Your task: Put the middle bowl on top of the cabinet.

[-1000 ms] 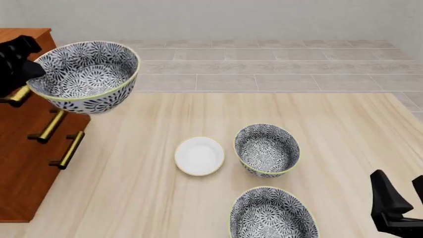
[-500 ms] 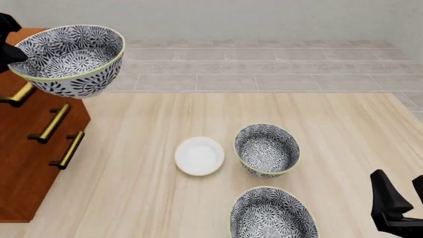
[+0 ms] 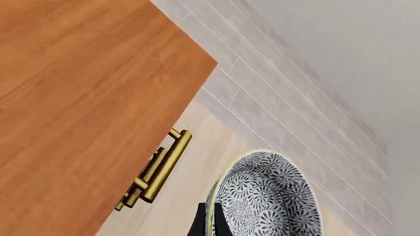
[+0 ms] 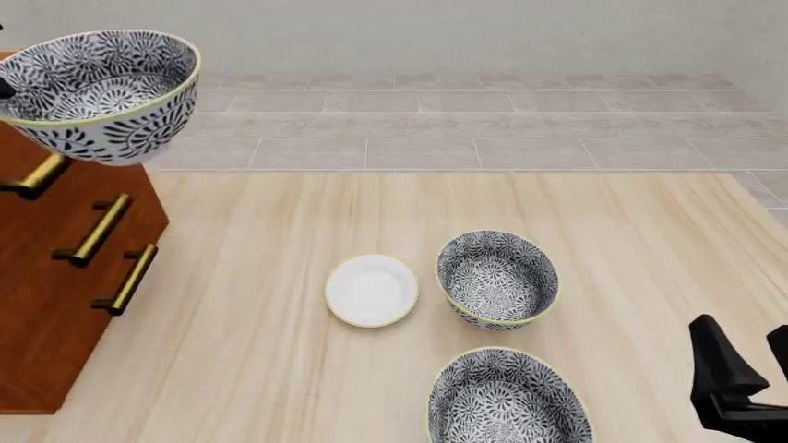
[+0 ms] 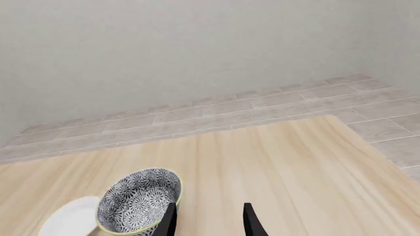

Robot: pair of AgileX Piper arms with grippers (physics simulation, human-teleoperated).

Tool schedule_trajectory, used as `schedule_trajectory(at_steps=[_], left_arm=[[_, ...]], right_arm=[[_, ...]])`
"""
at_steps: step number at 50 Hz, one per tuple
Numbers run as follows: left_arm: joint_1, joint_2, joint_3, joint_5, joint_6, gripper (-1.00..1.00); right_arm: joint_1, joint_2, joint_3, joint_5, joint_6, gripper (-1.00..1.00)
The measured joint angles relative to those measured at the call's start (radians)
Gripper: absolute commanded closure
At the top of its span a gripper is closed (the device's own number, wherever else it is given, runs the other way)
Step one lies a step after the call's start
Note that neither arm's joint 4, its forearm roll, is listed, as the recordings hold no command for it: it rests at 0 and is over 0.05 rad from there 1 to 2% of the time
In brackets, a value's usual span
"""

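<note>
The middle bowl [image 4: 101,92], floral grey-and-white with a cream rim, hangs in the air beside the back right corner of the cabinet [image 4: 50,277]. My left gripper [image 3: 210,225] is shut on its rim; in the front view only a dark sliver of that gripper shows at the left edge. The left wrist view shows the bowl [image 3: 269,196] beside the cabinet's wooden top [image 3: 72,93] and a brass handle [image 3: 157,169]. My right gripper [image 4: 745,369] stands open and empty near the table's front right corner, its two fingers [image 5: 172,219] apart.
Two more floral bowls stand on the table, one at mid right [image 4: 496,277] and one at the front edge [image 4: 507,399]. A small plain white dish [image 4: 371,290] lies left of them. Tiled floor lies beyond the table's far edge.
The left gripper has carried the bowl up and to the left, from beside the cabinet's front to beside its top corner. The right arm has not moved.
</note>
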Motion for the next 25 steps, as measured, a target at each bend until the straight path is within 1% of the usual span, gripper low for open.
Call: schedule_trajectory(at_steps=[9, 25], left_arm=[[0.036, 0.015, -0.034, 0.020, 0.000, 1.00], [0.076, 0.029, -0.078, 0.046, -0.019, 1.00]], right_arm=[[0.002, 0.007, 0.000, -0.005, -0.001, -1.00], [0.003, 0.013, 0.000, -0.010, -0.001, -1.00]])
